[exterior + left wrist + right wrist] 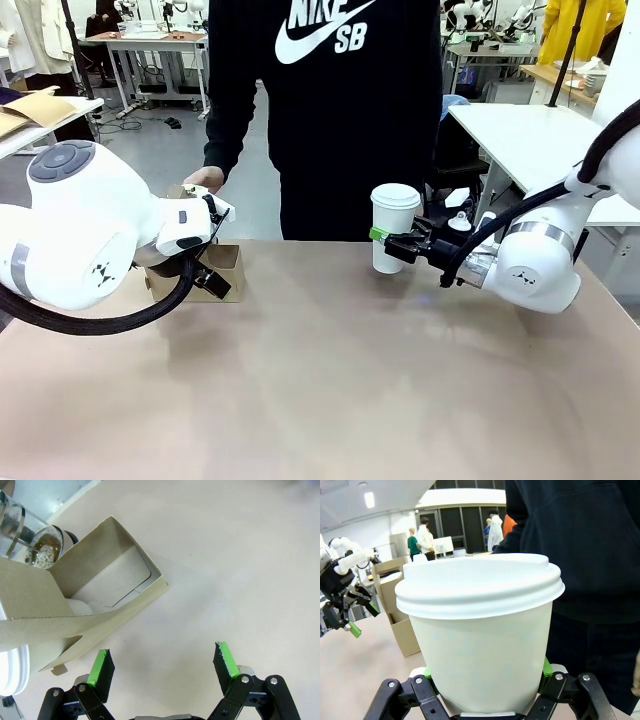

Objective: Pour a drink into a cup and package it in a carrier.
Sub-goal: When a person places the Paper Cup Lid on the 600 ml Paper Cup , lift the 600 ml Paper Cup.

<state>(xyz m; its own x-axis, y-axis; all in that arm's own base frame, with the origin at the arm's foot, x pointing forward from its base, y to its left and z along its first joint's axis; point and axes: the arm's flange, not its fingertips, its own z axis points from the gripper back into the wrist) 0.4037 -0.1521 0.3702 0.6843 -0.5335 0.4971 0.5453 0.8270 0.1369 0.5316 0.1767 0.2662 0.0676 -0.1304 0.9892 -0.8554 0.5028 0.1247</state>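
My right gripper [393, 243] is shut on a tall white paper cup [395, 225] with a white lid and holds it upright just above the far middle of the table; the cup [480, 645] sits between the green pads [547, 669]. The brown cardboard carrier [222, 268] stands at the far left. My left gripper [162, 660] hovers open beside the carrier [107, 587], nothing between its fingers. Past the carrier stands a glass jug with chrome bands holding the foamy brown drink [44, 547].
A person in a black sweatshirt [340, 110] stands at the far edge, one hand [203, 180] just behind the carrier. A white round rim [12, 672] shows next to the carrier. The tan table [330, 380] is bare toward the near side.
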